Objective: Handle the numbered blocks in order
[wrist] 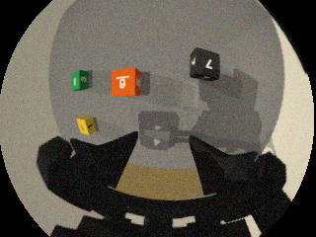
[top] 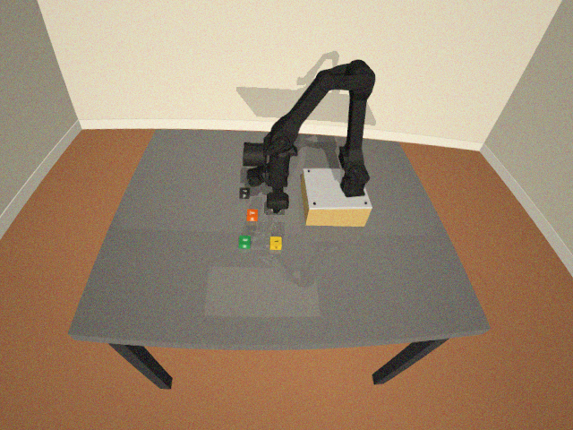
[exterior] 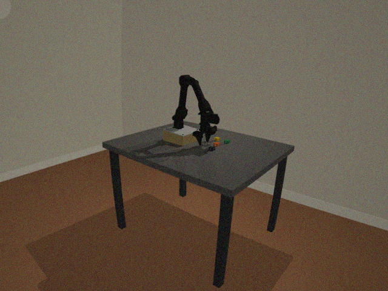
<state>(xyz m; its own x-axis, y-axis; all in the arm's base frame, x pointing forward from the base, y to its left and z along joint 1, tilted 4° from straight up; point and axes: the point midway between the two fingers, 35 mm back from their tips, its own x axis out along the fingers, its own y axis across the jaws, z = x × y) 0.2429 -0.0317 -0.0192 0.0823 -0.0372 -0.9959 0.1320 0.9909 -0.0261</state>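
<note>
Grey block sits between the spread fingers of the gripper, low over the table. The jaws stand wide on either side of it and hold nothing; whether a pad touches a face cannot be told. Four other blocks rest apart from it: black, orange, green and yellow.

Progress, as a judgement: the grey block appears to be the one in hand, at the point just before or just after the squeeze. The grey block's digit cannot be read, so its place in the order, and how many blocks remain, cannot be told.

All blocks are small cubes with flat matte faces and sharp edges. The table top is dull grey. The arm stands on a tan base with a pale lid.
</note>
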